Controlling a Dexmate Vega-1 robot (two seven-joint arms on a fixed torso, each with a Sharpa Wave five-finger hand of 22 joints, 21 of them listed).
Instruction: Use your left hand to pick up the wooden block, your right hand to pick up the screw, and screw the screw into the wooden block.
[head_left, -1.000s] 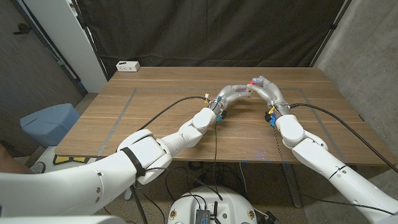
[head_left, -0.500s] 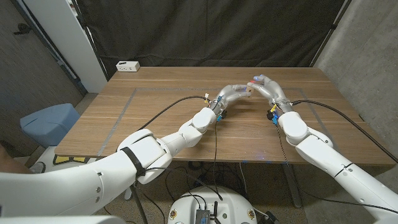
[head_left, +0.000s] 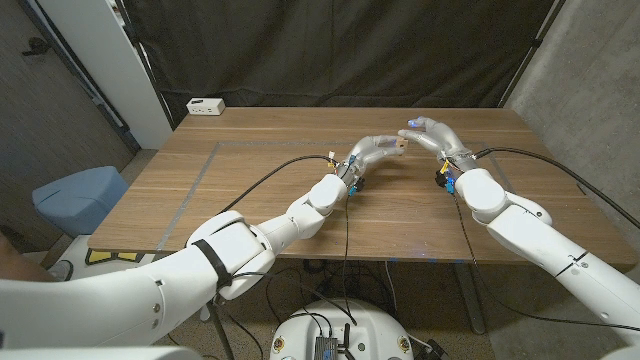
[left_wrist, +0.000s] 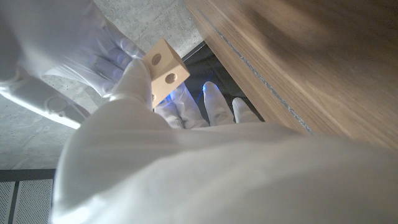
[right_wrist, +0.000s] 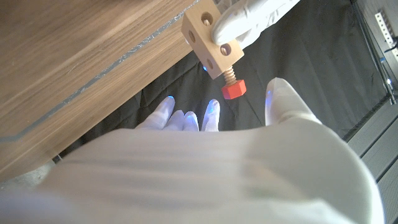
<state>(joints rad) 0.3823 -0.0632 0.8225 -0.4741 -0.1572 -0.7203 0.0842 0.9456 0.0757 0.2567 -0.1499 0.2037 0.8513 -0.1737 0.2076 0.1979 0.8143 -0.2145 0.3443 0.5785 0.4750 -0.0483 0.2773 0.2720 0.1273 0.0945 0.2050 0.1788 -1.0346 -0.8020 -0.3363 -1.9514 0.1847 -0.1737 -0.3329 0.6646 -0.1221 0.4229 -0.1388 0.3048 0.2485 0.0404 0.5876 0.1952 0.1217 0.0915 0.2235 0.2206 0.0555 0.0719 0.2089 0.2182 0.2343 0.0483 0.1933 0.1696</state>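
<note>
1. The left hand (head_left: 375, 150) is raised over the worktop (head_left: 250, 190), a little toward 1 o'clock from its middle, and its fingers (right_wrist: 239, 22) grasp the block (right_wrist: 208, 40).
2. In the head view the block (head_left: 400, 145) shows as a small pale piece at the left fingertips, clear of the worktop surface.
3. The left wrist view shows two round holes in the faces of the block (left_wrist: 165, 68).
4. The screw (right_wrist: 234, 88), with a red head and a tan threaded shank, sits in a hole in one face of the block, with part of the thread still exposed.
5. The right hand (head_left: 435, 135) is just at 3 o'clock of the block; its fingers (right_wrist: 211, 115) are released and spread, close to the screw head without touching it.
6. A white box (head_left: 205, 105) lies on the worktop's far corner at 11 o'clock.
</note>
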